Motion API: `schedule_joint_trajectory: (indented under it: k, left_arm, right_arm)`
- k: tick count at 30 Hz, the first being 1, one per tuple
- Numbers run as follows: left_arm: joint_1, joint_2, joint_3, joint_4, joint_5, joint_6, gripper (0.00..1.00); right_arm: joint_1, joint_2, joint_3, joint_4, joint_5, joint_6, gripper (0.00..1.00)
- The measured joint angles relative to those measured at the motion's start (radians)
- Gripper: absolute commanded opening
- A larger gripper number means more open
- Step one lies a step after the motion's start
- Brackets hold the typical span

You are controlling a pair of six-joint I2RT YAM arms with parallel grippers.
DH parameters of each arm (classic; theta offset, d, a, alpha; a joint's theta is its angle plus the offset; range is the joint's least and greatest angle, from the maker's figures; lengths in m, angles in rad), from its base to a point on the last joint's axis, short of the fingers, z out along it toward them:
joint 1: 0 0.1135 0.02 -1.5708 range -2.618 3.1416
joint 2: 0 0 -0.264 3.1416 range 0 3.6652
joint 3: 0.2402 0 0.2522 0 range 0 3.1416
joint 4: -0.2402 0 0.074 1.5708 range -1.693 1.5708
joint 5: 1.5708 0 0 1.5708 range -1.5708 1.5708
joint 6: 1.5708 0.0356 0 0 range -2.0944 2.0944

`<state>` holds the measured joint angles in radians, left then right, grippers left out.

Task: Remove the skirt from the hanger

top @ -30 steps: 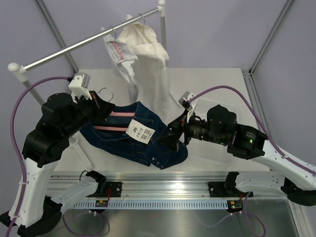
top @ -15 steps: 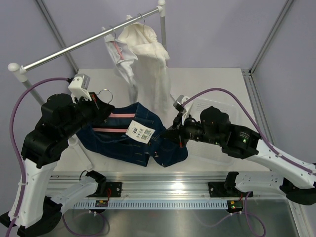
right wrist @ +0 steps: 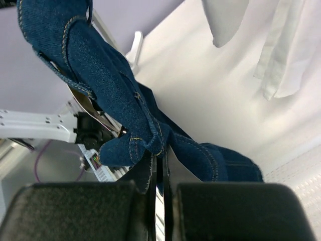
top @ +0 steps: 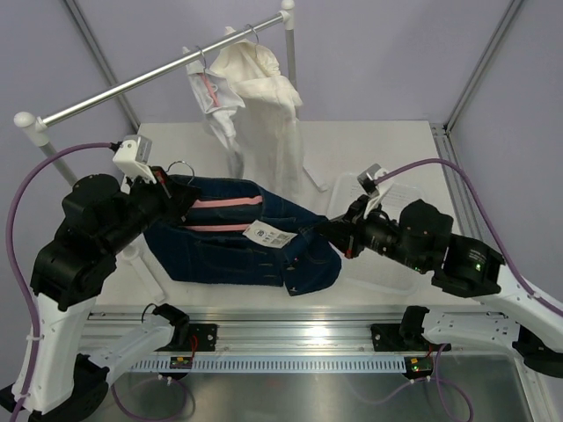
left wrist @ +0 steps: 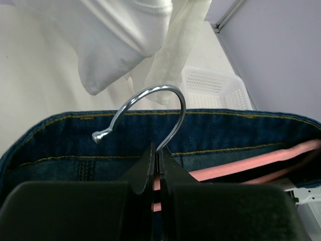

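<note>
So, the left gripper [left wrist: 156, 152] has its fingers pressed together on the wire neck of the hanger [left wrist: 235, 163], right where the metal hook comes down. The hook curls up just above the fingertips. The hanger's pink bar runs off to that gripper's right, tucked inside the waistband of the denim skirt [top: 224, 255], so the skirt is on the hanger, not off it.

The right gripper [right wrist: 159, 159] is pinching a fold of denim at the skirt's edge. The fabric bunches up right at its fingertips, and the rest spreads away from it toward the left gripper. From the top view the skirt is stretched between the two grippers over the table [top: 387, 141]. Can't tell how much of it actually rests on the surface.

A paper tag [top: 269, 234] lies on the denim between the grippers, nearer the right one. Past the left gripper's fingertips, white garments [top: 259, 105] hang from a rail [top: 123, 86]. A white perforated basket [left wrist: 213, 90] sits just beyond them.
</note>
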<state>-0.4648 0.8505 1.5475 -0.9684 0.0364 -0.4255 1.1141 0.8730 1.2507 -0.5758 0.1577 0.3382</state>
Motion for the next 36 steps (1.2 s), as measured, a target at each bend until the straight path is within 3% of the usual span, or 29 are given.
schedule_joint_trajectory:
  k: [11,18,28,36]
  left_arm:
    - [-0.011,-0.026,-0.052,0.081,0.026,-0.061,0.00]
    - [-0.003,-0.033,-0.069,0.123,0.058,-0.094,0.00]
    - [-0.003,-0.047,-0.085,0.350,0.321,-0.330,0.00]
    - [-0.001,-0.121,-0.059,0.406,0.431,-0.462,0.00]
  right_arm:
    - [0.006,-0.248,-0.129,-0.053,0.116,0.147,0.00]
    - [0.005,-0.286,-0.147,-0.073,0.139,0.180,0.00]
    - [0.005,0.053,-0.130,0.053,0.120,0.133,0.00]
    - [-0.077,0.328,0.120,0.082,0.137,0.042,0.00]
